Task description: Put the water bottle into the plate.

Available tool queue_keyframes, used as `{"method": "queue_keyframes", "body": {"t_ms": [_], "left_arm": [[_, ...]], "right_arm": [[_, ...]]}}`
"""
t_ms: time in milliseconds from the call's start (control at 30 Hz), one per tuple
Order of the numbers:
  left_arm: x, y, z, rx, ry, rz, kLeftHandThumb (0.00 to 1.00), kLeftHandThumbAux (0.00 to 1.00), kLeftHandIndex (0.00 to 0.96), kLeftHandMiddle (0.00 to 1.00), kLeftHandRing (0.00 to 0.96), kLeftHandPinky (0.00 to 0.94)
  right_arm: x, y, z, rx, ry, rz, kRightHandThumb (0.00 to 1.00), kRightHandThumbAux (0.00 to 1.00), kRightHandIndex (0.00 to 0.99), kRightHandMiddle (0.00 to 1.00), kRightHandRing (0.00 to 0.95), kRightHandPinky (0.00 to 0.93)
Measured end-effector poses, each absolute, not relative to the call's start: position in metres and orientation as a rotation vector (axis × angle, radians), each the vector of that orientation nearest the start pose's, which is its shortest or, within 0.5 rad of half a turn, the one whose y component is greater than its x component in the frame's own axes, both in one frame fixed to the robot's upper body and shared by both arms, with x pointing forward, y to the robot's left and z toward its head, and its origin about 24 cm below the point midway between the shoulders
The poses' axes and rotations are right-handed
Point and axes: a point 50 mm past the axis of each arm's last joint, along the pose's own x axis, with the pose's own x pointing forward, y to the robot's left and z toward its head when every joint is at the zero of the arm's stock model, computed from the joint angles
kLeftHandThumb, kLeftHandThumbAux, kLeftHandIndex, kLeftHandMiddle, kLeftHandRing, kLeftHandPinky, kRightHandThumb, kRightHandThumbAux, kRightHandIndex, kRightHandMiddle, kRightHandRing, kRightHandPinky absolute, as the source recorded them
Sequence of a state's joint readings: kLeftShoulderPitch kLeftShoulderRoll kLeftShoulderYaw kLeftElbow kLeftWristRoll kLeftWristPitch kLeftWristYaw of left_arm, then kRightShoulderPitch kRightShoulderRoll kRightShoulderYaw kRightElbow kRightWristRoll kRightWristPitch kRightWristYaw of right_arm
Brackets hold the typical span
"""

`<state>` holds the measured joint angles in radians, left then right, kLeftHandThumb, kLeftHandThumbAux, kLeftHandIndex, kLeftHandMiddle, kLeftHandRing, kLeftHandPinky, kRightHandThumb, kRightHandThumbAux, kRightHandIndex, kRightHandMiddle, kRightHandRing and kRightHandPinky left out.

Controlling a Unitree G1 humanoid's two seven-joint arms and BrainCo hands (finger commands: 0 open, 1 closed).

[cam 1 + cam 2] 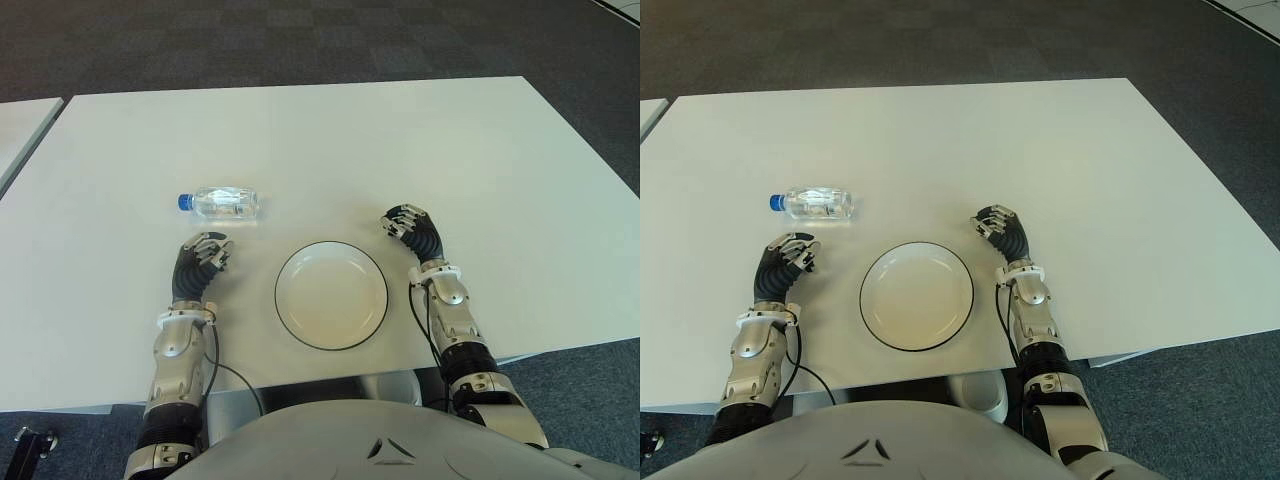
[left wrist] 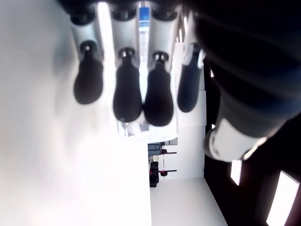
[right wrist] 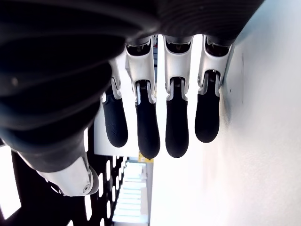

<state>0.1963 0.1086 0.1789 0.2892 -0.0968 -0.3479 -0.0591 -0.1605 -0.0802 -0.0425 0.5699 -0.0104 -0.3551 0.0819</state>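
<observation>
Clear plastic water bottle w/ blue cap (image 1: 226,203) lying just beyond left hand (image 1: 203,258) fingers (image 2: 127,96), untouched; both hands' fingers relaxed, empty. Right hand (image 1: 410,227) beside round white black-rimmed plate (image 1: 331,295).

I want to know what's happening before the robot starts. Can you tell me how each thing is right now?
water bottle: lying on its side on the table, blue cap on, not held.
plate: flat on the table, nothing in it.
left robot hand: nearly closed, holding nothing, just short of the bottle.
right robot hand: open, holding nothing, right of the plate.

Even, bright light fills both eye views; the table (image 1: 400,150) shows soft shadows. Wrist views glare white, with close fingers (image 2: 127,94) blurred.
</observation>
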Motion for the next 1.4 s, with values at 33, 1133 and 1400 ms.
{"method": "queue_keyframes", "body": {"t_ms": [33, 1133, 1400], "left_arm": [[0.188, 0.227, -0.025, 0.04, 0.113, 0.197, 0.704, 0.719, 0.434, 0.709, 0.701, 0.685], [0.188, 0.22, 0.008, 0.367, -0.181, 0.259, 0.698, 0.72, 0.433, 0.706, 0.696, 0.664], [0.195, 0.221, 0.025, 0.737, -0.283, 0.351, 0.702, 0.717, 0.423, 0.508, 0.499, 0.479]], "right_arm": [[0.269, -0.166, -0.013, -0.083, 0.061, 0.073, 0.708, 0.733, 0.424, 0.485, 0.492, 0.499], [0.269, -0.165, -0.012, -0.087, 0.056, 0.069, 0.708, 0.732, 0.423, 0.481, 0.488, 0.494], [0.269, -0.164, -0.011, -0.097, 0.054, 0.067, 0.707, 0.734, 0.422, 0.481, 0.487, 0.495]]}}
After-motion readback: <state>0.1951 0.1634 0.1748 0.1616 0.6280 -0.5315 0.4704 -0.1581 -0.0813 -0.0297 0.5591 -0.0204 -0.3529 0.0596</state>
